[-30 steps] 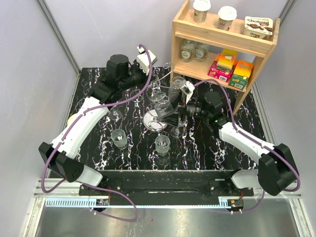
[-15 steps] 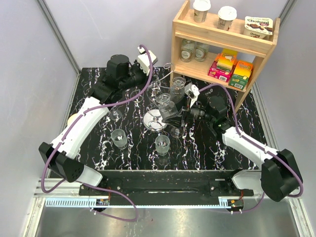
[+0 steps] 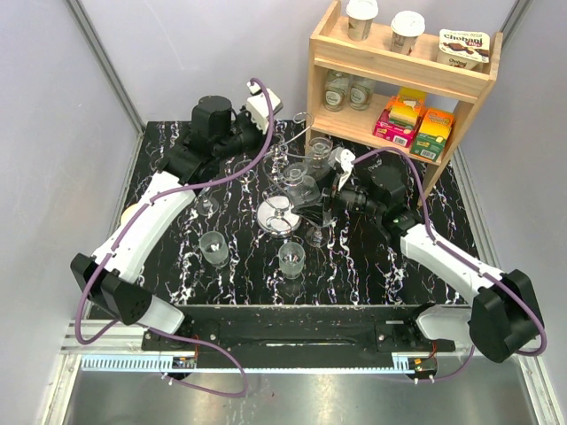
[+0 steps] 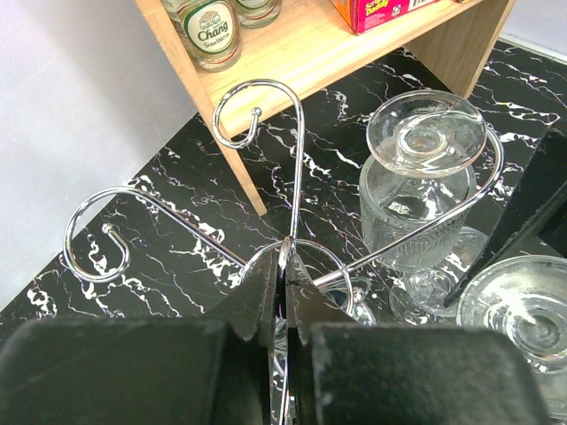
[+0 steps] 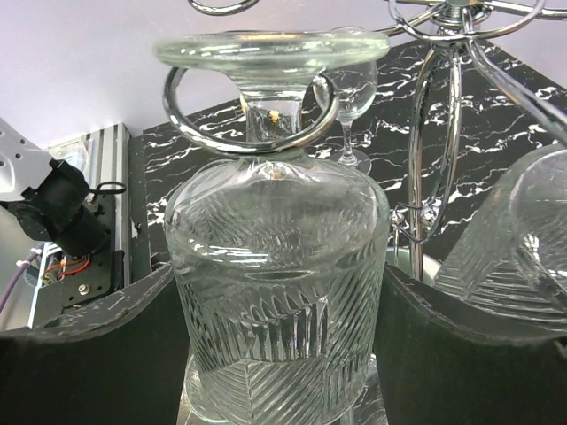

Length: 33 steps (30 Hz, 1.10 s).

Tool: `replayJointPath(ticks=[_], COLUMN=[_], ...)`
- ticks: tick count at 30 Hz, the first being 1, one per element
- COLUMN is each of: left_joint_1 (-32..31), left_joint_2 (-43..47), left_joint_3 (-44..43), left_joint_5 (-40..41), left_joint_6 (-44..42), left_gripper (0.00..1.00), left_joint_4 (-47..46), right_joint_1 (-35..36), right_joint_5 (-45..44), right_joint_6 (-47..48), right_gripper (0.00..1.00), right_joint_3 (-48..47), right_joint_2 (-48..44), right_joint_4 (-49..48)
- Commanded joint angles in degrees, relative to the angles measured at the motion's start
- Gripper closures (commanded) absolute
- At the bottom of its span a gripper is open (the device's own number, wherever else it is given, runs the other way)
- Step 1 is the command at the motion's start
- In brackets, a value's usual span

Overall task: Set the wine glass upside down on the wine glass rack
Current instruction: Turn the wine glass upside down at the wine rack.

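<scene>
The wine glass (image 3: 304, 186) (image 4: 416, 204) (image 5: 279, 283) hangs upside down, its stem inside a curled arm of the wine glass rack (image 3: 277, 215) (image 4: 297, 159) (image 5: 415, 204) and its foot above that curl. My right gripper (image 3: 316, 202) (image 5: 277, 266) is shut on the ribbed bowl, a finger against each side. My left gripper (image 3: 279, 146) (image 4: 285, 257) is shut on the rack's thin top wire, just above the central ring.
A second inverted glass (image 5: 514, 239) hangs on the rack beside the held one. Two tumblers (image 3: 213, 248) (image 3: 291, 258) and two upright wine glasses (image 3: 205, 205) stand on the marble table. The wooden shelf unit (image 3: 399, 80) rises close behind the rack.
My right wrist has shifted a little to the right and turned, with the glass still between its fingers. The left arm and the rack have not moved.
</scene>
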<state>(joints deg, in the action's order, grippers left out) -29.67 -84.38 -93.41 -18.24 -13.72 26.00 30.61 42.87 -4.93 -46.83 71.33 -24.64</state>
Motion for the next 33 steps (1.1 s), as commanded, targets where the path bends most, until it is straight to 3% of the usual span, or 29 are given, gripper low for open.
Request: replayJointPath(ticks=[1,16,22,33], left_joint_1=[0.2,0.2,0.2,0.2], left_joint_2=[-1.4,-0.9,-0.8,-0.8], left_joint_3=[-2.0,-1.5,-1.4,-1.7], left_joint_5=[0.0,0.8,0.8,1.8], left_joint_6=[-0.1,1.6,1.4,1.5], left_gripper=[1.00,1.00,1.00,1.00], left_joint_4=[-0.9,-1.9,-1.9,-1.9], right_joint_1=[0.9,1.7,2.1,2.4], right_joint_5=[-1.7,-2.1,-2.4,-3.2], right_joint_6=[2.2,3.5,4.4,7.9], right_gripper=[0.56,0.35,0.19,0.05], right_joint_3=[-4.1,-5.6,-5.4,-6.5], right_joint_2=[0.9,1.7,2.1,0.7], right_joint_4=[2.2,5.3,5.9,10.9])
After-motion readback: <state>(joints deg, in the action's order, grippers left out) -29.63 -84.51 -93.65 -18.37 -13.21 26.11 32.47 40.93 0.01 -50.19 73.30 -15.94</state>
